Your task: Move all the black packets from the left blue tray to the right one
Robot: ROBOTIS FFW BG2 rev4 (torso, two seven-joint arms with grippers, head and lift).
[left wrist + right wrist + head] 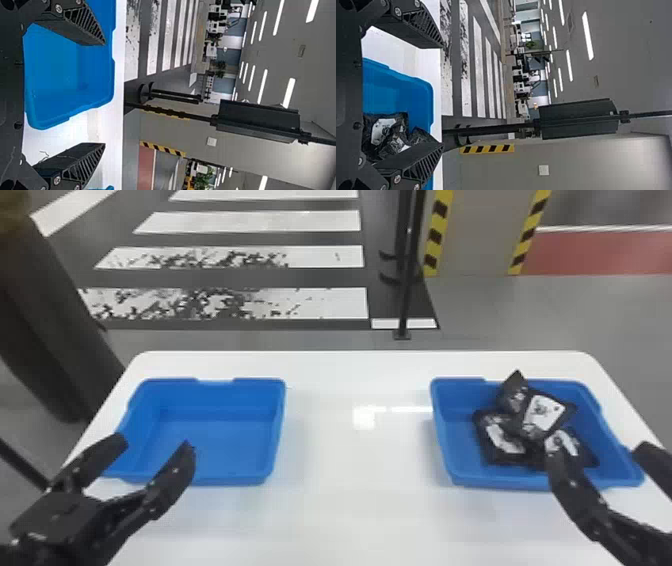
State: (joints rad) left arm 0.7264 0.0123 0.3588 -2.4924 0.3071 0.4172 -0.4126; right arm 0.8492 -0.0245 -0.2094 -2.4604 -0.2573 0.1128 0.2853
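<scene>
Head view, left side: the rectangular blue plastic tray [215,440] shows a bare floor, no packet visible in it, while the glossy black packets with white labels [542,415] lie heaped in the matching right-hand blue tray [460,440]. They overlap at odd angles, one tipped up toward the far rim, most likely because they were dropped in rather than laid flat; the task asks only for the right tray, so that should do. Each tray sits on the white table [360,470] before one arm, presumably for easy reach. Over its near part, the black two-fingered left gripper [154,441] has its fingers spread around nothing; the black two-fingered right gripper [599,451] is likewise parted and unloaded by the packets. The transfer looks complete, so backing both away without snagging the pile seems enough.
</scene>
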